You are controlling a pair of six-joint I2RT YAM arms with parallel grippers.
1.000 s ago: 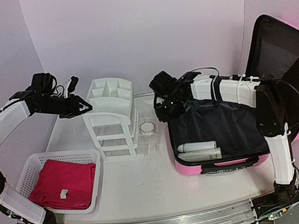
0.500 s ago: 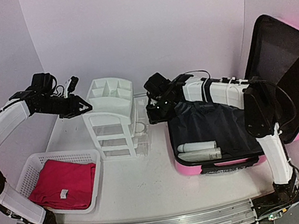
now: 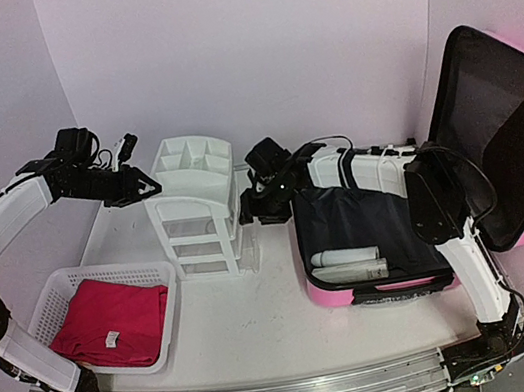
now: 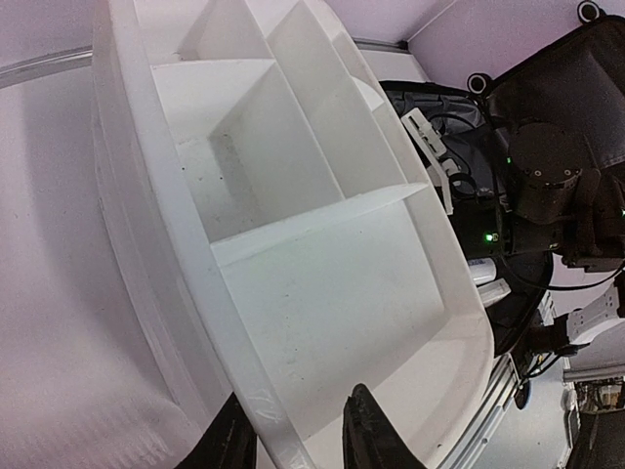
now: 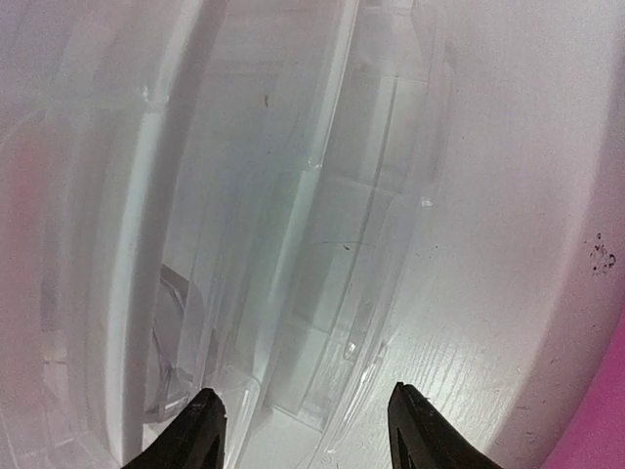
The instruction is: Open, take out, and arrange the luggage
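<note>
The luggage (image 3: 389, 283) is a bright-pink suitcase lying open on the right, lid (image 3: 511, 111) upright and black lining showing. White tubes (image 3: 347, 260) lie in its front part. A white drawer organizer (image 3: 197, 202) stands mid-table. My left gripper (image 3: 147, 188) is part open at the organizer's top rim (image 4: 210, 293), one finger outside the tray and one inside. My right gripper (image 3: 247, 211) is open and empty beside the suitcase's left edge, its fingers (image 5: 207, 425) spread wide before the organizer's clear lower drawer (image 5: 332, 293).
A white mesh basket (image 3: 51, 294) holding a folded red cloth (image 3: 111, 319) sits at the front left. The right arm (image 3: 378, 160) stretches over the suitcase's back edge. Purple walls close in the table on three sides.
My right gripper moved left from the suitcase's corner to the organizer's clear drawer and opened wide. The drawer sticks out less than before. The left arm has not moved.
</note>
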